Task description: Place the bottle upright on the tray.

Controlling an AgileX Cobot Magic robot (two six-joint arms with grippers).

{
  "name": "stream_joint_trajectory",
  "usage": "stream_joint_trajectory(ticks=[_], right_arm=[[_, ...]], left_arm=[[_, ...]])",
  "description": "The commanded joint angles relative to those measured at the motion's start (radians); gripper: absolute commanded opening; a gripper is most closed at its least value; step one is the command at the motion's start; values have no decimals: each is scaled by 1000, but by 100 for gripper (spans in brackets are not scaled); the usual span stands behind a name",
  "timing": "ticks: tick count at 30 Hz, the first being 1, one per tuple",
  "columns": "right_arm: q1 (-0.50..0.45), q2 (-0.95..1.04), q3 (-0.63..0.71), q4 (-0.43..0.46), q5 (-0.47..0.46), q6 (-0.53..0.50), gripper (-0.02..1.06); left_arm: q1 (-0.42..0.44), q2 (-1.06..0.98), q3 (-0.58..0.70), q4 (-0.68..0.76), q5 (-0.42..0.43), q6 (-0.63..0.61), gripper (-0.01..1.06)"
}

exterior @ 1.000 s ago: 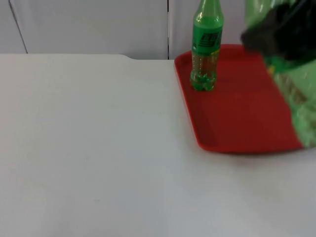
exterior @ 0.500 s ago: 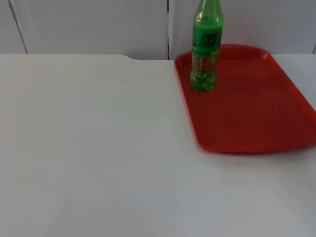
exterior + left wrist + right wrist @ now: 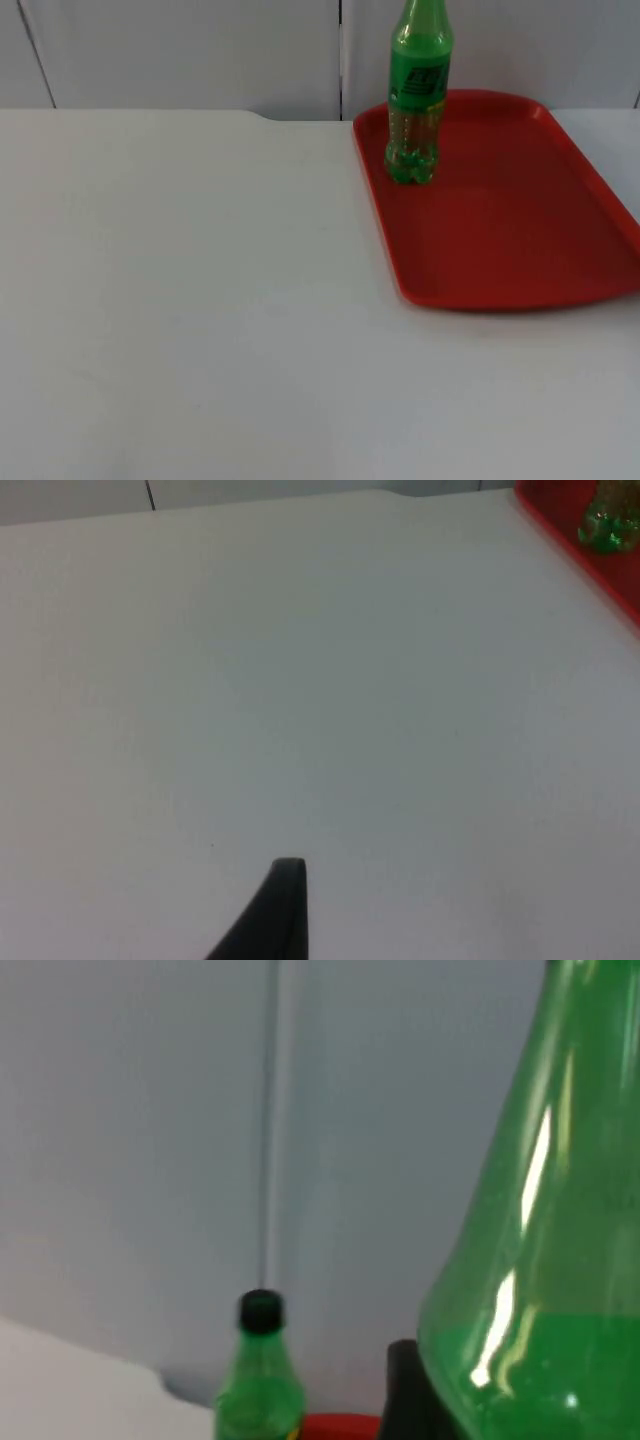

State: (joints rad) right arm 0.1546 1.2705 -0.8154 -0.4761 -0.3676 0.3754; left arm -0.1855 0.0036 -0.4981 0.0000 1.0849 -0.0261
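Right pincer point(image 3: 410, 1400): one black fingertip lies against a large green bottle point(image 3: 530, 1260) seen close up in the right wrist view; it is clamped on that bottle. Left pincer point(image 3: 270, 910): one black fingertip above bare white bench point(image 3: 200, 300); its opening cannot be told. Two green bottles are counted. Second bottle point(image 3: 417, 95), with a black cap point(image 3: 260, 1311), stands upright on the far left corner of the single red tray point(image 3: 520, 240), at the bench's far right. Its green label point(image 3: 418, 85) carries a yellow band; the writing is unreadable.
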Motion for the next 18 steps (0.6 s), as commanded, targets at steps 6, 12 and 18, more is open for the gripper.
stream_joint_trajectory(ticks=[6, 12, 18], right_arm=[[43, 200, 5, 717, -361, -590, 0], [68, 364, 5, 649, -580, -541, 0], [68, 539, -43, 497, -761, -502, 0]], left_arm=[[-3, -4, 4, 0, -11, -5, 105], [-3, -4, 4, 0, -11, -5, 105], [-3, -4, 4, 0, -11, -5, 105]])
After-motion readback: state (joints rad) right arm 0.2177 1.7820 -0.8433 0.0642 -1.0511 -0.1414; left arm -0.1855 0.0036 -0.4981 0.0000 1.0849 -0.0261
